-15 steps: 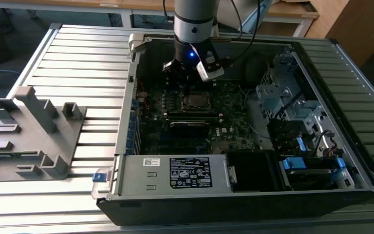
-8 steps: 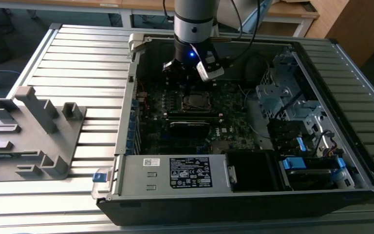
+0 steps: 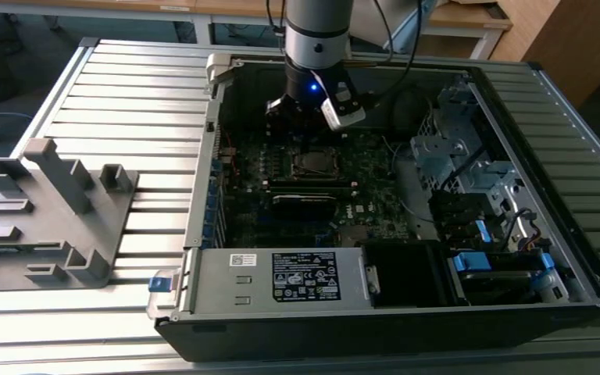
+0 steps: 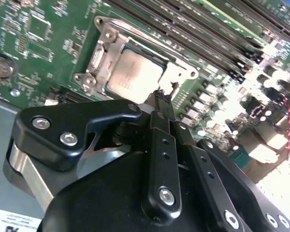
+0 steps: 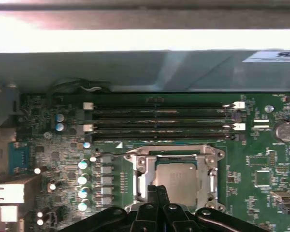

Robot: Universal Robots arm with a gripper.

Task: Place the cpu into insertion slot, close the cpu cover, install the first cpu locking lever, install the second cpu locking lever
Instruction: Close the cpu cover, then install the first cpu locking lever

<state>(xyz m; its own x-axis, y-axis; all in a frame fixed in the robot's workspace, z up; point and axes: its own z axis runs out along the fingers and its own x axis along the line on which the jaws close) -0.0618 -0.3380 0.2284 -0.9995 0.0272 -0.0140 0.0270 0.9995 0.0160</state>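
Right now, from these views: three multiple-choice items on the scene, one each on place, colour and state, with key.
1. Where is the small silver-grey square cpu?
A. outside the case
B. in the square metal-rimmed insertion slot
C. on a memory slot
2. What colour is the circuit board?
A. red
B. green
C. white
3. How does the thin silvery cpu cover frame stand?
A. upright, open
B. taken off
C. flat around the cpu

Key:
1 B: both wrist views show it seated in the slot.
2 B: the board is green all around the slot.
3 C: the frame lies flat and the cpu shows through its window.
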